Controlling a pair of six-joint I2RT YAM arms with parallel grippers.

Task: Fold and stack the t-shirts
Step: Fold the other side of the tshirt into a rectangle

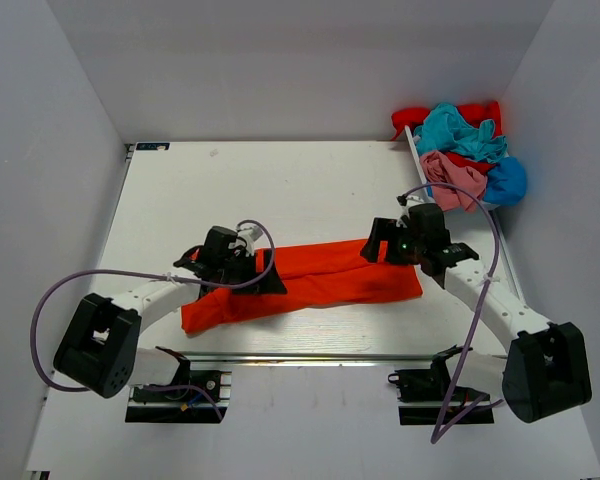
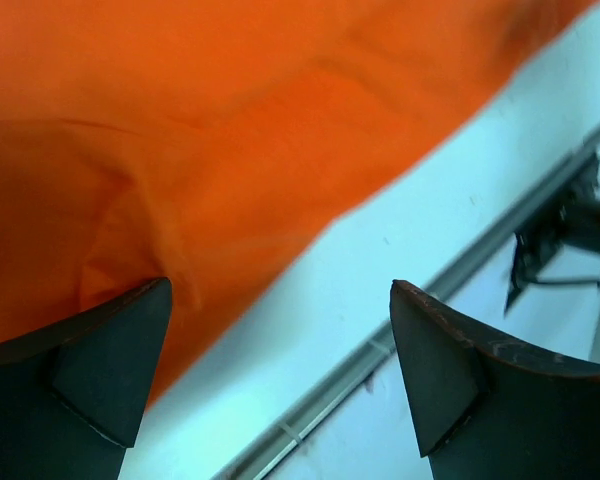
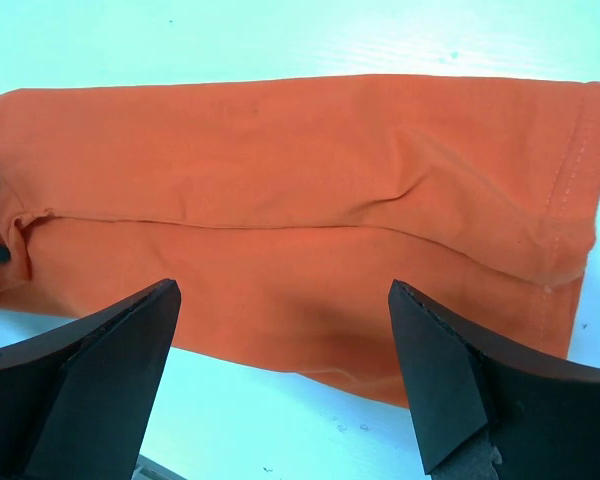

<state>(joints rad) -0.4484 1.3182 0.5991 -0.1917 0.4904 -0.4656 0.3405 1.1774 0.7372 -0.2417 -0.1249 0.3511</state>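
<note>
With the left claw (image 2: 280, 288) and right claw (image 3: 283, 288) released over the strip-folded orange-red t-shirt (image 1: 330, 282), we judged matched end grips would keep its next fold square.

Both arms reach forward from their bases and bend inward toward each other. The left claw (image 1: 263, 276) sits low with its wrist angled down, its two fingers (image 2: 110, 370) spread wide and nothing between them. The right claw (image 1: 378, 246) likewise points down, fingers wide apart, gripping nothing.
</note>
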